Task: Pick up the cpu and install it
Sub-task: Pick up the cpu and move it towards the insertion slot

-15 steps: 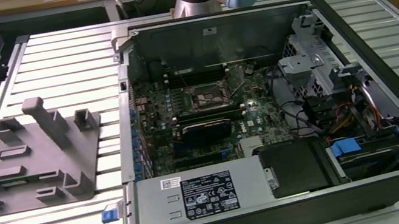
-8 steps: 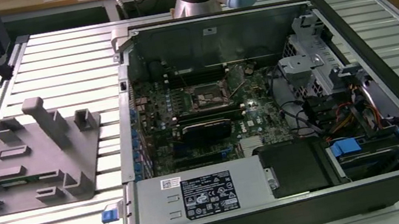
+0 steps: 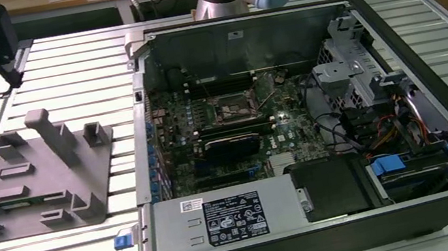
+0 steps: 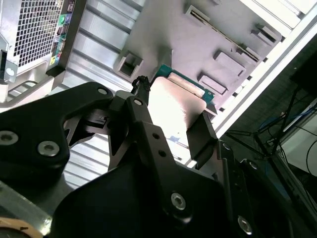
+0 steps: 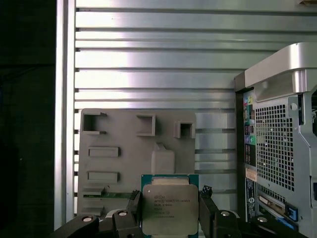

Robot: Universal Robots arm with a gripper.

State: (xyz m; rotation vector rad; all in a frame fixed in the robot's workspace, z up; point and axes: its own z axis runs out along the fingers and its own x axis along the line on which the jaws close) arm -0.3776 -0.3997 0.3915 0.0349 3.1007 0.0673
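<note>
First wrist view had the gripper clamped on the cpu, with fingers pinching two opposite edges and the silvery top facing the camera. The grey fixture lay behind it on the slatted worktop. Bare slats stretched beyond, and a strip of slats separated the fixture from the computer case.

Both wrist views, seemingly above fixture
</note>
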